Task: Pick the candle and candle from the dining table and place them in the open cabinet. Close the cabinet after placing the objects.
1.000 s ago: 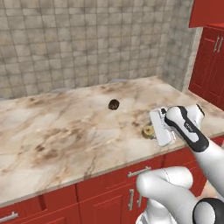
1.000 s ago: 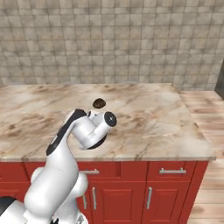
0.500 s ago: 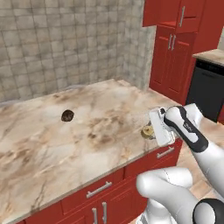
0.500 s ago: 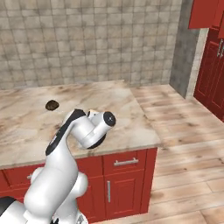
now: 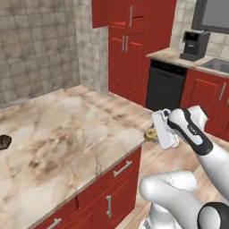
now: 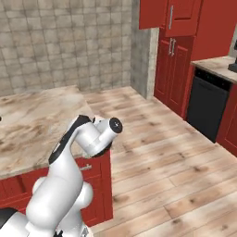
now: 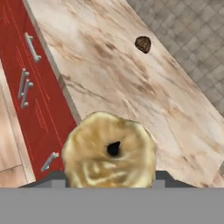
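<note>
A squat golden-tan candle (image 5: 150,133) with a dark hole in its top hangs in the air just past the corner of the dining table (image 5: 67,134). My gripper (image 5: 154,132) is shut on it. In the hand view the candle (image 7: 109,151) looms large at the bottom, over the table's marble edge (image 7: 131,83). The tall red cabinet (image 5: 129,53) with long silver bar handles stands across the wooden floor, beside the tiled wall. It is also in the right base view (image 6: 178,60). Its upper door looks open from here.
A dark brown lump (image 5: 3,142) lies far left on the table, also in the hand view (image 7: 142,43). Red drawer fronts (image 5: 112,179) run under the table edge. A black dishwasher (image 5: 165,85) and a coffee machine (image 5: 194,44) stand right of the cabinet. Wooden floor (image 6: 162,162) lies between.
The whole picture has swung: the base has turned right, the table slides left and the cabinets and dishwasher come into view. The candle stays in my gripper.
</note>
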### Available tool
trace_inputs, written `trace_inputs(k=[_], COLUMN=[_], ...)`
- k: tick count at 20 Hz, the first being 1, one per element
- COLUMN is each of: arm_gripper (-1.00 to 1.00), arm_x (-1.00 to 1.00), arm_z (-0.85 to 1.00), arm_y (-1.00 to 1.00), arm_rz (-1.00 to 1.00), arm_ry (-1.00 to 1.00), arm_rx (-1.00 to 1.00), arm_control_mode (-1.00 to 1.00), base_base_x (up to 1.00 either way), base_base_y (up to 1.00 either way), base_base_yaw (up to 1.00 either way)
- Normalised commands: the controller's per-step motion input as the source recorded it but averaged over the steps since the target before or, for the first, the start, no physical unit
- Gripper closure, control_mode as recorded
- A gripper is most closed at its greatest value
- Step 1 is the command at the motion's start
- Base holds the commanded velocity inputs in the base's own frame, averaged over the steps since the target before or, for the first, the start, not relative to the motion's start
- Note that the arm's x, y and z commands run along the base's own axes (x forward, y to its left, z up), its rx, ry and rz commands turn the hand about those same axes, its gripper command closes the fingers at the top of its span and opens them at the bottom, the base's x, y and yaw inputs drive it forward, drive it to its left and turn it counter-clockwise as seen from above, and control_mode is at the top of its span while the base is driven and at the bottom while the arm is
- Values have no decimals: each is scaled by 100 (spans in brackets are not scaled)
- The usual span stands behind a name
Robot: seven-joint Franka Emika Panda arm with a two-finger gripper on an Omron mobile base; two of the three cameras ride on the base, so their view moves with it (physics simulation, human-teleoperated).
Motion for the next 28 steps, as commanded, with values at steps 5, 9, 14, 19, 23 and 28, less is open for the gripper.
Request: trace_inputs(k=[5, 9, 14, 19, 23, 28], arm_gripper=[100, 100, 100, 100, 100, 100], arm_x=[0, 0, 0, 0, 0, 0], arm_z=[0, 0, 0, 0, 0, 0], arm_y=[0, 0, 0, 0, 0, 0], arm_rz=[0, 0, 0, 0, 0, 0], arm_ry=[0, 0, 0, 0, 0, 0], arm_rx=[0, 0, 0, 0, 0, 0], arm_control_mode=[100, 100, 100, 100, 100, 100], base_base_x=[18, 41, 64, 83, 87, 74], base_base_y=[-84, -77, -52, -32, -27, -16], base_base_yaw=[-40, -39, -35, -32, -30, -30])
